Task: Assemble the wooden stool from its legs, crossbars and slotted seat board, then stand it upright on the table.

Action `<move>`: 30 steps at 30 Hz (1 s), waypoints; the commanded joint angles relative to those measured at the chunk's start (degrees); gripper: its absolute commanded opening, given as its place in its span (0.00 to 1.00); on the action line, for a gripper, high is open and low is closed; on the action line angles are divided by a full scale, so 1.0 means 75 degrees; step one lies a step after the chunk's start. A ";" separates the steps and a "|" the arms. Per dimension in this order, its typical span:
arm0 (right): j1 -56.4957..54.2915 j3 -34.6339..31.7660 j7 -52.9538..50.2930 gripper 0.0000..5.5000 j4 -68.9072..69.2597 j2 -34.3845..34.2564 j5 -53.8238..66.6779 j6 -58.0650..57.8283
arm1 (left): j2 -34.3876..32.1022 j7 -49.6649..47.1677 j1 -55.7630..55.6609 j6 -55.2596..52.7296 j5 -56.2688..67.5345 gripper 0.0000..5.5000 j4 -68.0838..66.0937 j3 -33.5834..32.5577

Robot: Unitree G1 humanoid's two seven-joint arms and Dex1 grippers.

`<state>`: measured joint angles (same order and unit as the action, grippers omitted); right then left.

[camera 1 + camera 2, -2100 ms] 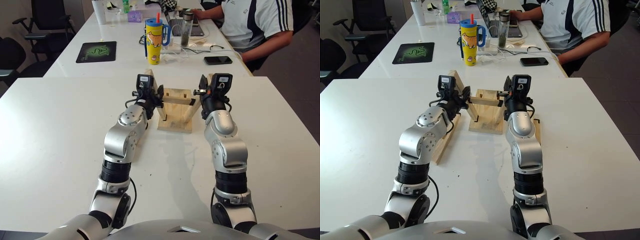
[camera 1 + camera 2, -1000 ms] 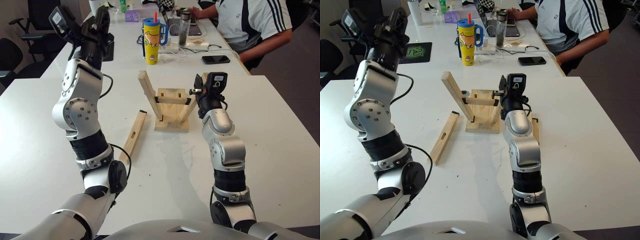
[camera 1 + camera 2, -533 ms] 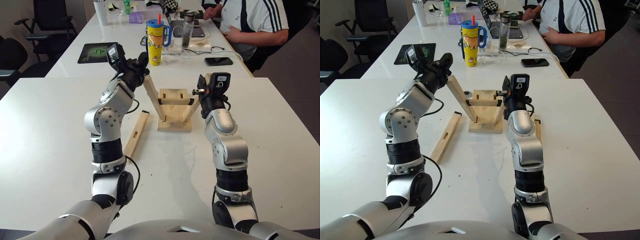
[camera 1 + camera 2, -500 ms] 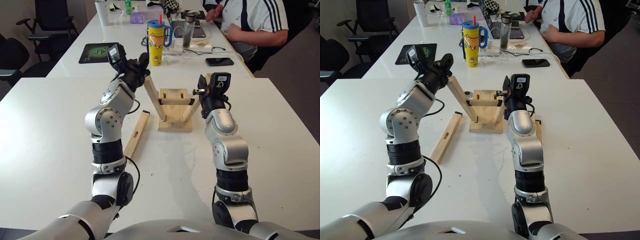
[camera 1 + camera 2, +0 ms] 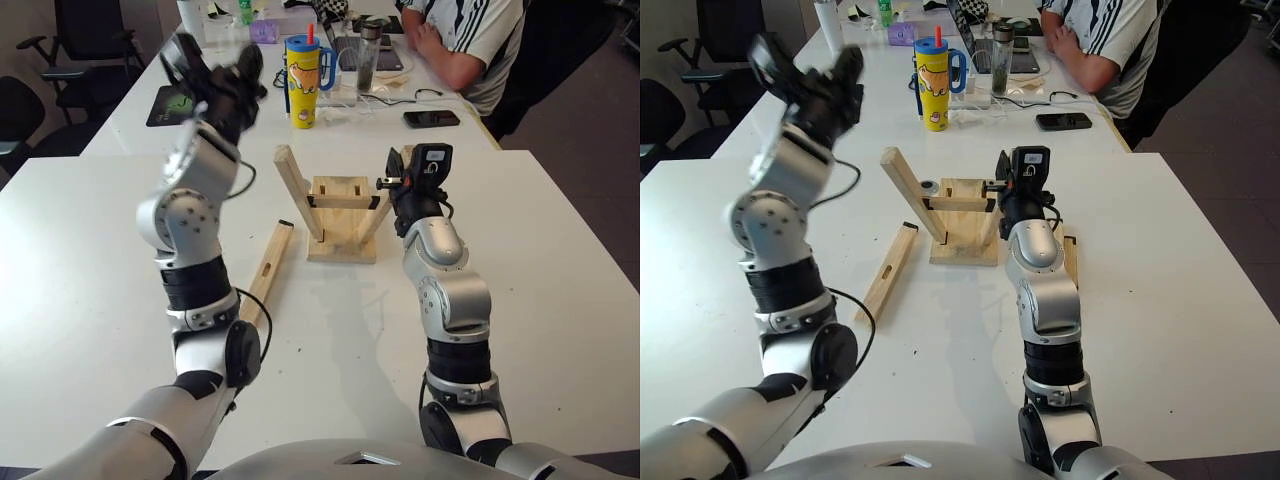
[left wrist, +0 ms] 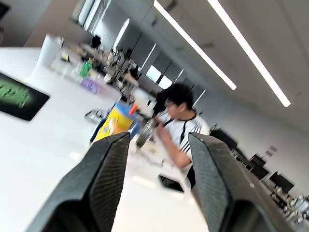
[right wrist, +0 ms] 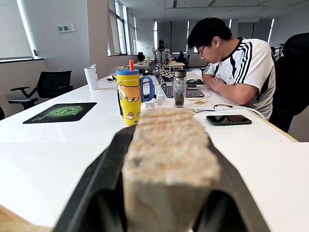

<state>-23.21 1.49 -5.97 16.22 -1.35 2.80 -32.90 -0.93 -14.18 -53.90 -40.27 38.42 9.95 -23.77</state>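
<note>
left hand (image 6: 159, 145) hung high above the counter (image 5: 80, 260), jaws apart, empty; right hand (image 5: 393, 186) was clamped on a stool leg (image 7: 166, 159).

The leg (image 7: 166, 145) at the centre of the right wrist view is pale bare wood, matt, with rough, fibrous end grain. The table (image 5: 80, 260) is white, smooth and glossy. The fingers (image 6: 108, 179) of the left gripper (image 6: 159, 136) are black, finely textured matt plastic.
</note>
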 commanded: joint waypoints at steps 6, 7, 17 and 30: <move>0.0336 0.0181 0.0218 0.21 -0.0317 0.0089 -0.0037 -0.0438 | -0.0512 -0.0054 0.0342 -0.0921 -0.0201 0.40 -0.0637 0.0877; 0.0331 0.0175 0.0225 0.21 -0.0322 0.0104 -0.0033 -0.0433 | -0.0315 -0.0036 0.0882 -0.1310 -0.0412 0.40 -0.0897 0.1487; 0.0262 0.0098 0.0271 0.21 -0.0380 0.0181 0.0052 -0.0475 | 0.0434 0.0422 0.2299 -0.0745 -0.1477 0.40 -0.1462 0.3027; 0.0290 0.0196 0.0336 0.21 -0.0424 0.0184 0.0032 -0.0516 | -0.0859 0.0584 -0.0330 0.1152 -0.1139 0.40 -0.0004 0.0709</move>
<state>-23.37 1.22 -4.97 15.73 -0.16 3.31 -32.87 -5.63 -9.56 -52.82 -32.93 29.30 7.78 -17.08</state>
